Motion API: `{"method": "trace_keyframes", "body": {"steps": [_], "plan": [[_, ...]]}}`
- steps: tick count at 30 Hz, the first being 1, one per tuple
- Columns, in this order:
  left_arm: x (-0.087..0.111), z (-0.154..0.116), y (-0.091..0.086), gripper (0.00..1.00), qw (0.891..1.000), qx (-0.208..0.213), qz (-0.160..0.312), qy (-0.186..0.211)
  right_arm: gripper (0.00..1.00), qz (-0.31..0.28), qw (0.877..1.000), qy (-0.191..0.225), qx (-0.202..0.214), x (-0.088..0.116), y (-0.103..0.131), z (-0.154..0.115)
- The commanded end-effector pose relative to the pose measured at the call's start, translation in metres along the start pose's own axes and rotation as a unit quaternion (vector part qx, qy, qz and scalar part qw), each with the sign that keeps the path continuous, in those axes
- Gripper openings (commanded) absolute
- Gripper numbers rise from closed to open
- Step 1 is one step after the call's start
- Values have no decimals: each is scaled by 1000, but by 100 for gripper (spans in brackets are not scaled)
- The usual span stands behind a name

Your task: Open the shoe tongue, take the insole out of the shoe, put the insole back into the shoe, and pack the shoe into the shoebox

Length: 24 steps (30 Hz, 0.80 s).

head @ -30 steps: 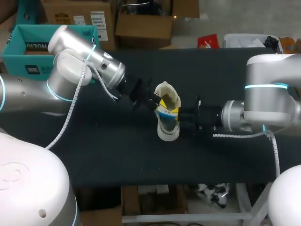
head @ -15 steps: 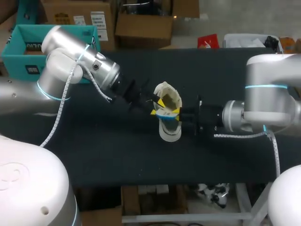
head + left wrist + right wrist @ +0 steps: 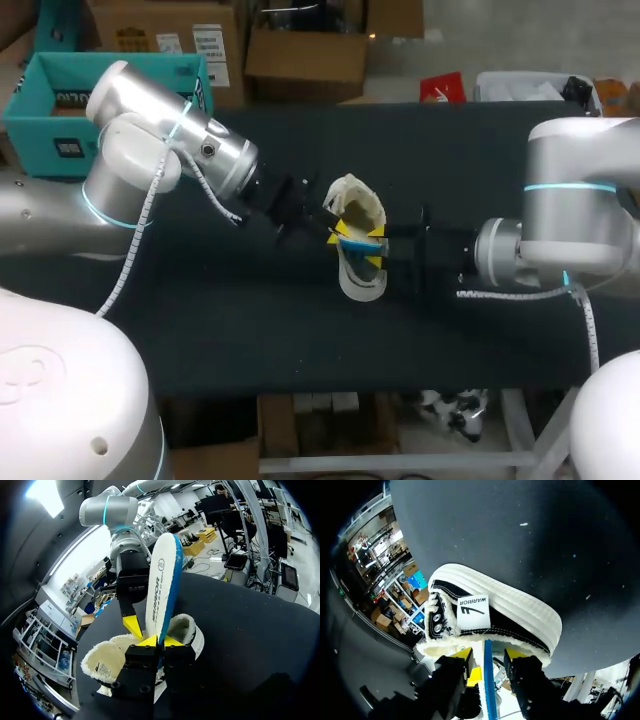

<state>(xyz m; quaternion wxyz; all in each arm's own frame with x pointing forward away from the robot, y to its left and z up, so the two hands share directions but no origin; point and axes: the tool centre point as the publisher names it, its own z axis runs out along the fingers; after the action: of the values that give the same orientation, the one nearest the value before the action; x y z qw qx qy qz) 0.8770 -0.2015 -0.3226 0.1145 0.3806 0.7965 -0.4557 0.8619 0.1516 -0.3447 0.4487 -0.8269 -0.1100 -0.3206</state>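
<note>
Pinching upright insole (image 3: 161, 585), left claw (image 3: 161, 641), at shoe (image 3: 105, 657)

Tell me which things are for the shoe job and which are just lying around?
For the job: shoe, insole, teal shoebox, left tool, right tool.
Just lying around: the black table, cardboard boxes, red item, white bin, black-and-white object under the table front.

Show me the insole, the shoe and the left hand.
insole (image 3: 161, 585): left wrist view, white face.
shoe (image 3: 516, 606): right wrist view, ribbed white side.
left hand (image 3: 160, 641): left wrist view, between yellow tips.
</note>
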Motion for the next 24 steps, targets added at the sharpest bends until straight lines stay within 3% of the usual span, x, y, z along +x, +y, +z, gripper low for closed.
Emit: {"method": "trace_keyframes", "body": {"steps": [1, 2, 3, 21, 22, 24], "plan": [[2, 2, 5, 0, 1000, 2, -3, -5, 25, -3, 1000, 0, -19, -1, -13, -7], [2, 2, 6, 0, 1000, 2, -5, -6, 18, -4, 1000, 0, -19, -1, -13, -7], [2, 2, 7, 0, 1000, 2, -7, -6, 1, -5, 1000, 0, -19, -1, -14, -6], [-14, 9, 36, 0, 999, -3, -39, -5, 0, -1, 1000, -12, -17, 12, 20, 18], [-14, 9, 36, 3, 999, -4, -41, -5, 0, -1, 1000, -12, -17, 13, 21, 19], [-13, 8, 37, 53, 999, -3, -44, -4, 0, 0, 1000, -13, -20, 13, 21, 19]]}}
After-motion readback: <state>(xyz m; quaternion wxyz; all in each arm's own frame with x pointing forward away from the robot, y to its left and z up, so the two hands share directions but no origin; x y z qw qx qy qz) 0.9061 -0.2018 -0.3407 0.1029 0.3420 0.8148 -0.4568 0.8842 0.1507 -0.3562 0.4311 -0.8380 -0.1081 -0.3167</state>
